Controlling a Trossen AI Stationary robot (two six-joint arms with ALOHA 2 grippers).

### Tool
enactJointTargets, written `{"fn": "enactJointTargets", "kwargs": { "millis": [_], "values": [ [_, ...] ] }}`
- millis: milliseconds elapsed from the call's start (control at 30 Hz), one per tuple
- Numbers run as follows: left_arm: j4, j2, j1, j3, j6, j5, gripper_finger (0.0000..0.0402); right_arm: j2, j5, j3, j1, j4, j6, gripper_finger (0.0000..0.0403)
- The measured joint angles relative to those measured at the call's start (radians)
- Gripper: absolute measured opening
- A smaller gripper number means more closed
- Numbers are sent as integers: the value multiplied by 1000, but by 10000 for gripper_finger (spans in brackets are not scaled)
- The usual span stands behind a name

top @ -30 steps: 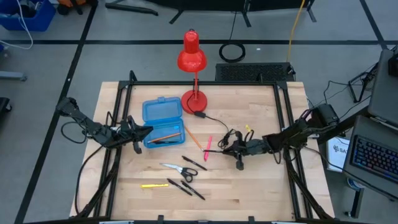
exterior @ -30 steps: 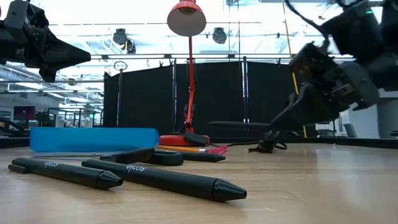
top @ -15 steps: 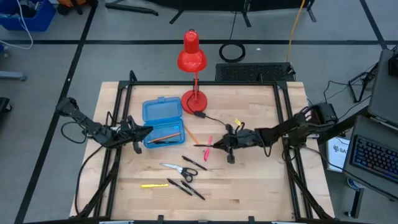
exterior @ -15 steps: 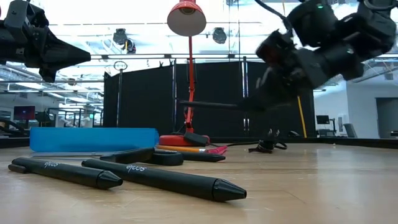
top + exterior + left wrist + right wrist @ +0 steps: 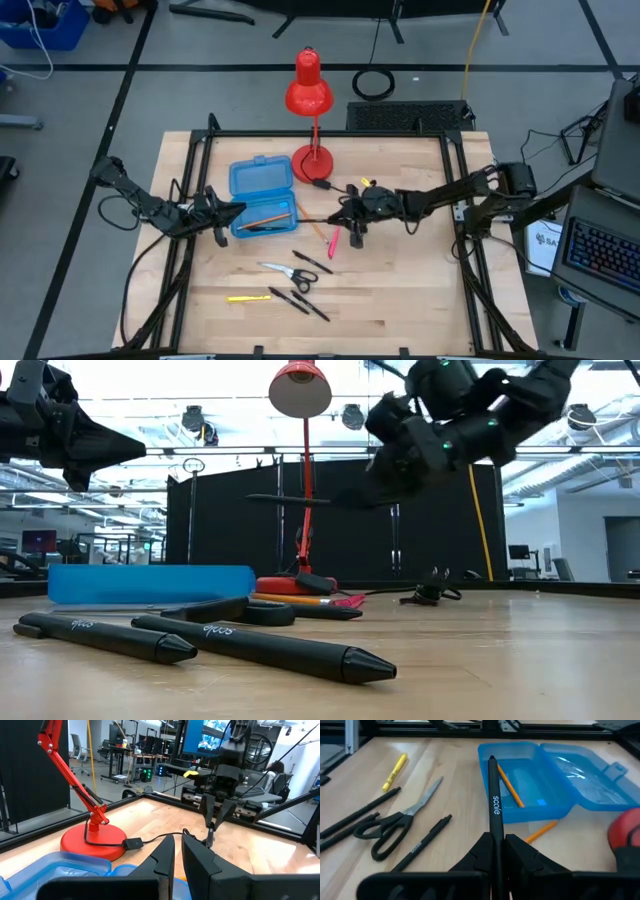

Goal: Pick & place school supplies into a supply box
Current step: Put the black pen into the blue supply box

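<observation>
My right fingers (image 5: pixel 496 845) pinch black pen (image 5: pixel 494 802), held above tabletop (image 5: pixel 400 290) near open blue pencil case (image 5: pixel 262 195). My left fingers (image 5: pixel 177 855) pressed together, empty, beside case.

The supply box (image 5: pixel 262 199), translucent blue with its hinged lid laid open, sits left of the tabletop's centre; an orange pencil (image 5: pixel 510 786) lies inside it. A black pen (image 5: pixel 495 812) is carried level in the air, pointing at the box. On the wood, an orange pencil (image 5: pixel 312 224) and a pink one (image 5: pixel 334 238) lie mid-table. Toward the near edge lie black-handled scissors (image 5: pixel 288 272), black pens (image 5: pixel 300 300) and a yellow stick (image 5: pixel 248 297).
</observation>
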Motion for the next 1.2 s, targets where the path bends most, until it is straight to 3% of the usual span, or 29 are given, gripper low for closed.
{"fn": "enactJointTargets", "kwargs": {
  "millis": [333, 633, 1000, 1200],
  "values": [
    [43, -1, 0, 1, 11, 0, 37, 239, -98, 257, -53, -22, -39, 20],
    [71, -1, 0, 1, 27, 39, 37, 440, -178, 541, -113, -148, -63, 20],
    [69, -1, 0, 1, 25, 124, 37, 544, -213, 627, -157, -152, -20, 20],
    [70, -1, 0, 1, 23, 133, 37, 545, -234, 627, -161, -151, 6, 45]
  ]
}}
